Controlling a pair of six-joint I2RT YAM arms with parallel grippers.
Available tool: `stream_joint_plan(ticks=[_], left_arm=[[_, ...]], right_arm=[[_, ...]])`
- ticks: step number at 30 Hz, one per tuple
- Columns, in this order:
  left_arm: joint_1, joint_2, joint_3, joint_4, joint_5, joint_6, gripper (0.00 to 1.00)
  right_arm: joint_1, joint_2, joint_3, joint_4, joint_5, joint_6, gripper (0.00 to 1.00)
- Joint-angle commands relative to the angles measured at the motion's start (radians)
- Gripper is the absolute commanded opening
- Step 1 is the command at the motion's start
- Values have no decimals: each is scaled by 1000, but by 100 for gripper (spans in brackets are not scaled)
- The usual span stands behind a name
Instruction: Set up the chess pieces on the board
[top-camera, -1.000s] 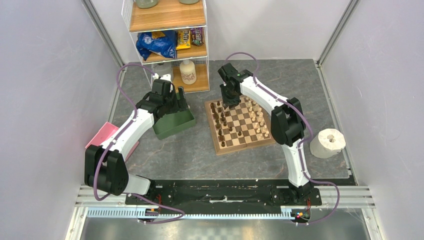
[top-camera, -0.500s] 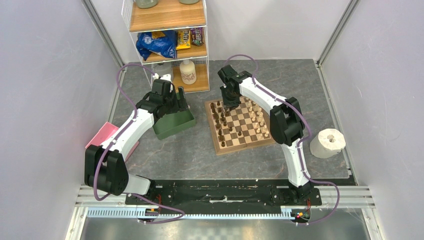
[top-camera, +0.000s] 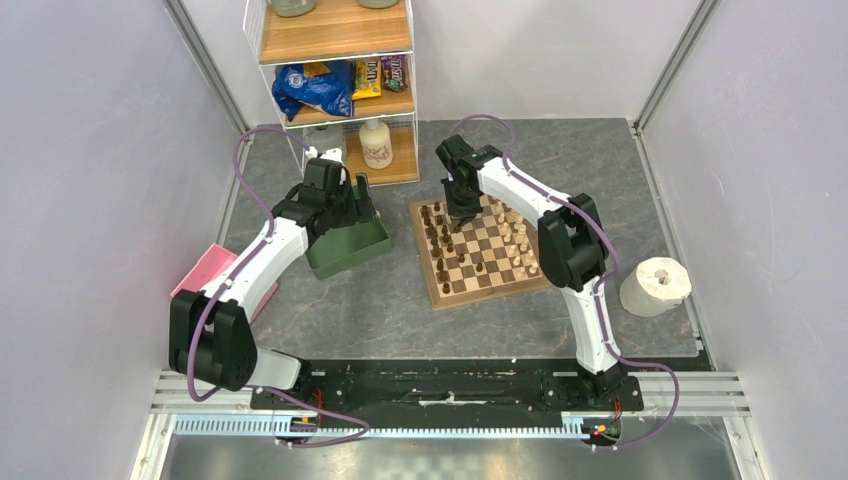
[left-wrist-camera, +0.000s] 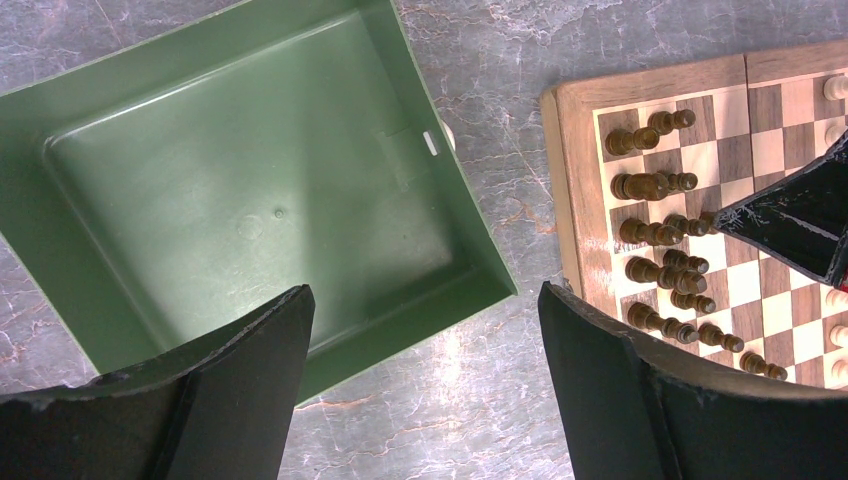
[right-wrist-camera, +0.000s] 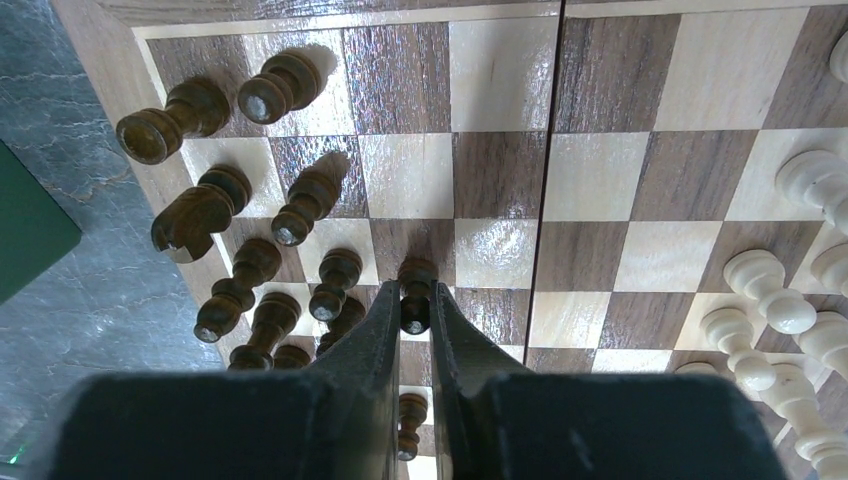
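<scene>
The board lies right of centre, with dark pieces along its left side and cream pieces along its right. My right gripper is over the board's far left part. In the right wrist view it is shut on a dark pawn that stands on or just above a square beside the other dark pieces; cream pieces stand at the right. My left gripper is open and empty over the far edge of the green tray.
The green tray is left of the board and looks empty. A shelf unit with snack bags and a bottle stands at the back. A pink object lies far left, a paper roll far right.
My right gripper has moved slightly nearer and lower over the board and has just closed on the dark pawn. The left arm has not moved.
</scene>
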Motion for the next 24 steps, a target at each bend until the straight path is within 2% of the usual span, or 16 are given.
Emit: stream_joint_plan(ticks=[1,12,24], left_arm=[[5,-16,22,23,4,-5,90],[4,-16,18,33,15,-14,90],[5,-24,13,39,27,-19,90]], right_arm=[[3,-62,-39,11,5,2,13],[46,-284,-195,14,-1,18,12],[158,-300,-336,56,25,91,13]])
